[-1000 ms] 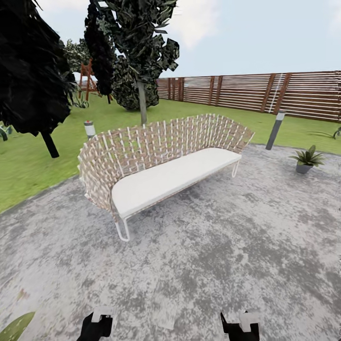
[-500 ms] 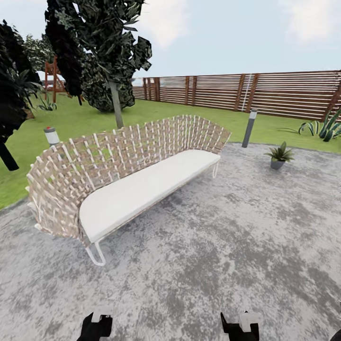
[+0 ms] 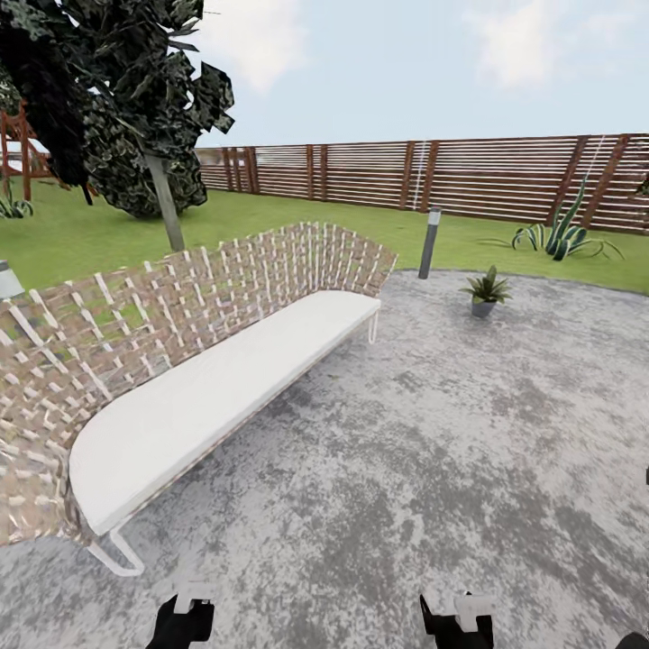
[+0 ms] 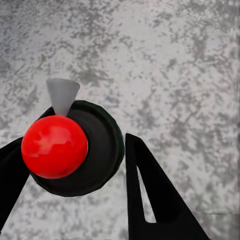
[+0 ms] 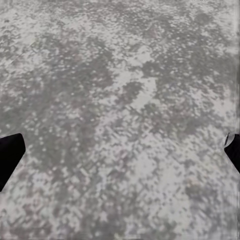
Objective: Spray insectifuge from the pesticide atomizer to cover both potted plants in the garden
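Observation:
In the left wrist view a dark round-bodied pesticide atomizer, with a red knob and a grey cone nozzle, sits between my left gripper's black fingers, which press against both its sides. It hangs over the speckled paving. My right gripper is open, its fingertips wide apart above bare paving. Both grippers peek in at the head view's lower edge, the left gripper and the right gripper. One potted plant, small in a grey pot, stands far ahead on the right. The second plant is out of view.
A long wicker bench with a white cushion runs along the left. A grey bollard light stands beside the plant, a striped agave on the lawn behind. The brown slatted fence closes the back; a tree rises behind the bench.
The whole head view has swung to the right: bench, bollard and potted plant slid leftwards in the picture and the agave came further into sight. Both grippers keep their place.

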`<state>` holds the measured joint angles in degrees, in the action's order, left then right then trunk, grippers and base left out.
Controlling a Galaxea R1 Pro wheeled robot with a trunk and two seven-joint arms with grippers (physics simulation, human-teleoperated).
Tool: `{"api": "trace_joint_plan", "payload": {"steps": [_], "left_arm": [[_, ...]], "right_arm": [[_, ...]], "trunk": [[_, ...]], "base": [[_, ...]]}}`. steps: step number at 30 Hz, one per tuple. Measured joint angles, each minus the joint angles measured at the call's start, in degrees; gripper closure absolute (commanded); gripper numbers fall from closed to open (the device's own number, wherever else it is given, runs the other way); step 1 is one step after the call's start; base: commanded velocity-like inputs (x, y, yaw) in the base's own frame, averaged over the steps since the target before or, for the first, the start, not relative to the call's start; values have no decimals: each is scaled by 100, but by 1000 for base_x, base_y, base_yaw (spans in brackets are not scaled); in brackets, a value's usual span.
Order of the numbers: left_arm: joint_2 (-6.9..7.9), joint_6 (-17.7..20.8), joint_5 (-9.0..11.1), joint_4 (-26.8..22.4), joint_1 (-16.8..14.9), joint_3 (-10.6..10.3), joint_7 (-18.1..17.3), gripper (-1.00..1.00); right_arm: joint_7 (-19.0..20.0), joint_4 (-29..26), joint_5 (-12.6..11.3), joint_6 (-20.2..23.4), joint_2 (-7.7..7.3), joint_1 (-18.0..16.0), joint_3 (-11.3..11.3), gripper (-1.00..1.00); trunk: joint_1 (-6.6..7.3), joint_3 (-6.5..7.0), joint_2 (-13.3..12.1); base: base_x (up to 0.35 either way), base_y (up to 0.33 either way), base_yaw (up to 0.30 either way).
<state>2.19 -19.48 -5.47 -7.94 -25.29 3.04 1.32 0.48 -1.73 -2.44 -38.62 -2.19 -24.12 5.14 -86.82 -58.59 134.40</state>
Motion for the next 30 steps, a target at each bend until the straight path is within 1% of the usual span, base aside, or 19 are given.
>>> {"api": "trace_joint_plan", "payload": {"steps": [30], "left_arm": [[1, 0, 1, 0, 0, 0, 0, 100]], "right_arm": [[0, 0, 0, 2, 0, 0, 0, -100]], "trunk": [[0, -2, 0]], "base": [[339, 0, -286]]}}
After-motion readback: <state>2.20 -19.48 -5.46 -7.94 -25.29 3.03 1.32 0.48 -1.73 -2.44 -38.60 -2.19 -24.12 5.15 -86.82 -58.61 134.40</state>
